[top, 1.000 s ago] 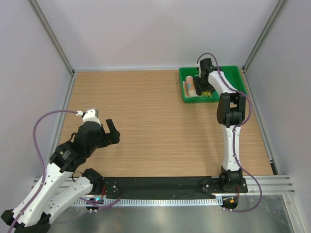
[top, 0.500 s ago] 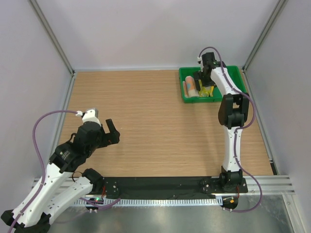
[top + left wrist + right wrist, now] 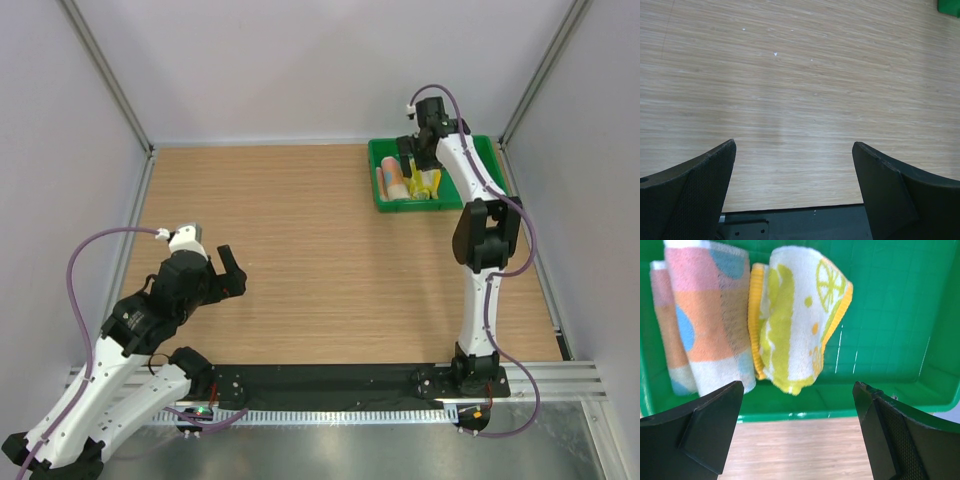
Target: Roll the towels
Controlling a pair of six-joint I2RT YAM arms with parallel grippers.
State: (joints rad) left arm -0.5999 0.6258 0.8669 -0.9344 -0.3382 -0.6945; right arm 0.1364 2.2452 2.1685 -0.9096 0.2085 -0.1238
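As the yellow towel (image 3: 795, 315) touches the pink-blue towel (image 3: 710, 315), tray (image 3: 890, 315) floor shows rightward.

Green bin (image 3: 486, 150) at far-R corner of wood table (image 3: 300, 260).

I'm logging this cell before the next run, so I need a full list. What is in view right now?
Table: one, light wood, under everything.
Tray: one, green, far right corner of the table.
Pink-and-blue towel: one, pink, orange and blue patches, rolled, left side of the tray.
Yellow towel: one, yellow with a white-green lemon print, rolled, in the tray right of the first.
Cables: two, purple, one on each arm.
Arms: two, white and black, bases at the near edge.
Left gripper: open, over bare table.
Right gripper: open, above the tray.
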